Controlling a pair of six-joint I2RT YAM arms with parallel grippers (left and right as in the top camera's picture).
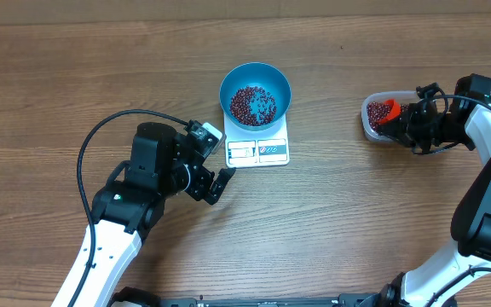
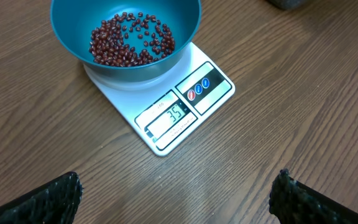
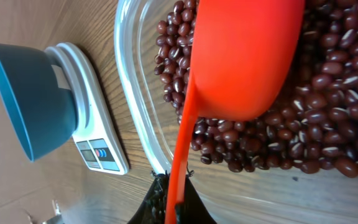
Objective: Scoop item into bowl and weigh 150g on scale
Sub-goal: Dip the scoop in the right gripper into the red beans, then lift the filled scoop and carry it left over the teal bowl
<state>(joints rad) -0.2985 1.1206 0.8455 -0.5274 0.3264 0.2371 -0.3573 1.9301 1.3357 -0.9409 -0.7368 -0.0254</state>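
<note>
My right hand (image 3: 174,202) is clamped on the handle of the orange scoop (image 3: 247,56), its cup lying on the beans (image 3: 334,130) in the clear container (image 3: 132,106). My left hand (image 2: 176,202) hangs near the scale (image 2: 213,93), fingers wide apart. On the scale sits the blue bowl (image 2: 73,18) with some beans in it.

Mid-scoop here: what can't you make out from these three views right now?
Scoop contents: right wrist sees only its orange underside; overhead it is too small.
Right jaws: cut off by the right wrist picture's bottom edge.
Container far end: beyond the right wrist picture's edge; covered by the right arm overhead.
</note>
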